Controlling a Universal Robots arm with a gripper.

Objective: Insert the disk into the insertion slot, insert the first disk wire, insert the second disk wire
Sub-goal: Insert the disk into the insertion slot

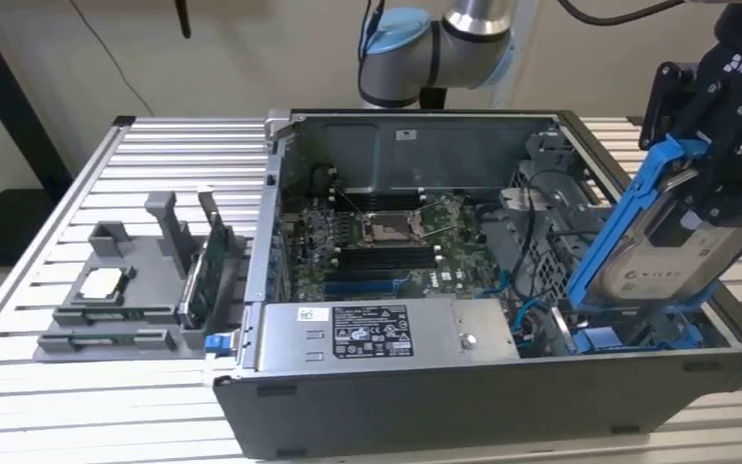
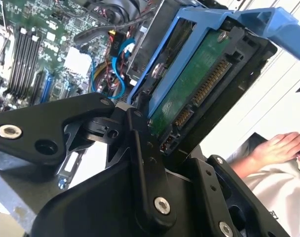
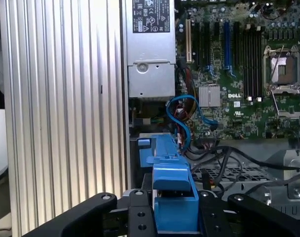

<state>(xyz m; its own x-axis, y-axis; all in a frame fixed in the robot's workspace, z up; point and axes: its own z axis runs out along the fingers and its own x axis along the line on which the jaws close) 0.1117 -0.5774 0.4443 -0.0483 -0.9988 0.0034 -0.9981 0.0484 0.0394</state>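
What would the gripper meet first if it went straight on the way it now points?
The gripper, shut on the disk, points down into the computer case. The disk's lower end would probably meet the blue drive bay first; depth is unclear.

Over the motherboard (image 1: 385,242): open room, behind the power-supply box (image 1: 378,332).
Beside the power-supply box: blue wires (image 3: 182,126) crowd the gap.
Past the wires: blue slot (image 1: 603,340), the disk (image 1: 661,246) tilted over it, clamped in the gripper (image 1: 706,188).
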